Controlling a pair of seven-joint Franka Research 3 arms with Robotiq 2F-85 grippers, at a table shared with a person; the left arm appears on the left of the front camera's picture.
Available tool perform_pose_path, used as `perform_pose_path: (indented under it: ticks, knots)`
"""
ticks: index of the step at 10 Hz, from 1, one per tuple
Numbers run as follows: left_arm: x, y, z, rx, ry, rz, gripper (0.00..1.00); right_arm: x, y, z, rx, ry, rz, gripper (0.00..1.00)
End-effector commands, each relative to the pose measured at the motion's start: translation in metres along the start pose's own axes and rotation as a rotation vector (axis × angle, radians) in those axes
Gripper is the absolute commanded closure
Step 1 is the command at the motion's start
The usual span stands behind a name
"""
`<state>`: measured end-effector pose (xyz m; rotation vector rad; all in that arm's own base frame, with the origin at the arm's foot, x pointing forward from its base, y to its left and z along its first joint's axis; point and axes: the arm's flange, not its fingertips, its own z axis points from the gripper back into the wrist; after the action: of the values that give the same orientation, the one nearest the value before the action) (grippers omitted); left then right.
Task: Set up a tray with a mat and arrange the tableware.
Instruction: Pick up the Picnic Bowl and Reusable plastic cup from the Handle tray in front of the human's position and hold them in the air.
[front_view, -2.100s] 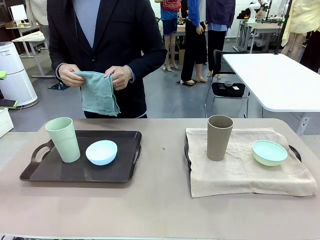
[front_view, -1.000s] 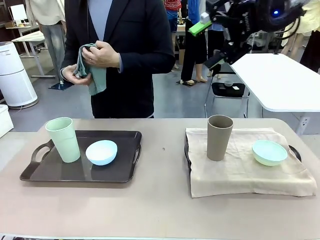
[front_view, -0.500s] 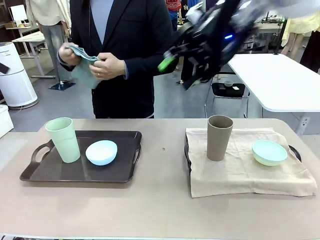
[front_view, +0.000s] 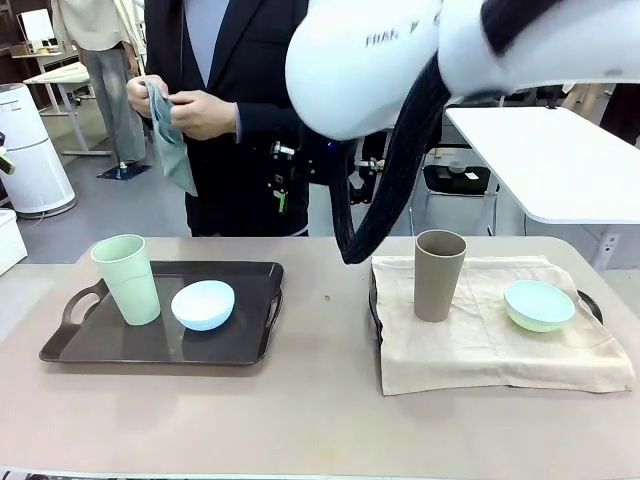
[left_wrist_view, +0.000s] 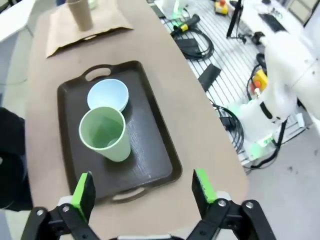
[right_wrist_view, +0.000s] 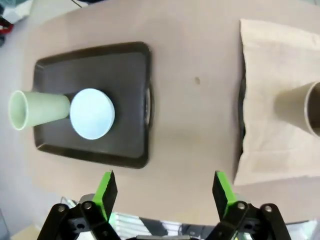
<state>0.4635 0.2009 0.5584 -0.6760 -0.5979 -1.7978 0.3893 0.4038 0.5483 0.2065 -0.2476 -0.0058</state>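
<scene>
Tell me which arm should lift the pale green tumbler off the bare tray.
Left, probably. The left gripper, open, faces that tray with the pale green tumbler nearest it; the right gripper, also open, hangs over bare table between tray and mat.

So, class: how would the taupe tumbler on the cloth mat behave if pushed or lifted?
The taupe tumbler is tall and narrows towards its base, so a push near the rim would probably tip it. It stands on the soft beige mat, which would likely bunch rather than let it slide. Its matte wall should grip fairly well.
</scene>
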Motion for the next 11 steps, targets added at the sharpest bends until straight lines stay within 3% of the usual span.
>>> perform_pose_path:
  ticks: [1, 2, 3, 4, 7, 10, 11]
  knots:
    - [0.012, 0.003, -0.002, 0.040, 0.034, 0.114, 0.00, 0.003, -0.004, 0.022, 0.122, 0.038, 0.062, 0.02]
    - [0.012, 0.003, -0.002, 0.040, 0.034, 0.114, 0.00, 0.003, -0.004, 0.022, 0.122, 0.038, 0.062, 0.02]
    - [0.002, 0.001, 0.001, 0.007, 0.009, 0.033, 0.00, 0.002, 0.002, 0.007, 0.030, 0.007, 0.015, 0.02]
    - [-0.009, 0.023, -0.011, -0.013, -0.113, 0.071, 0.00, 0.012, 0.016, -0.023, -0.011, -0.003, 0.022, 0.02]
    - [-0.055, 0.050, -0.058, 0.008, -0.071, 0.283, 0.00, 0.010, 0.069, -0.104, -0.220, -0.065, 0.108, 0.02]
    - [-0.077, 0.059, -0.084, 0.096, -0.089, 0.330, 0.00, 0.007, 0.084, -0.152, -0.228, -0.088, 0.160, 0.02]
    - [-0.083, 0.069, -0.084, 0.087, -0.074, 0.317, 0.00, 0.007, 0.089, -0.161, -0.172, -0.104, 0.184, 0.02]
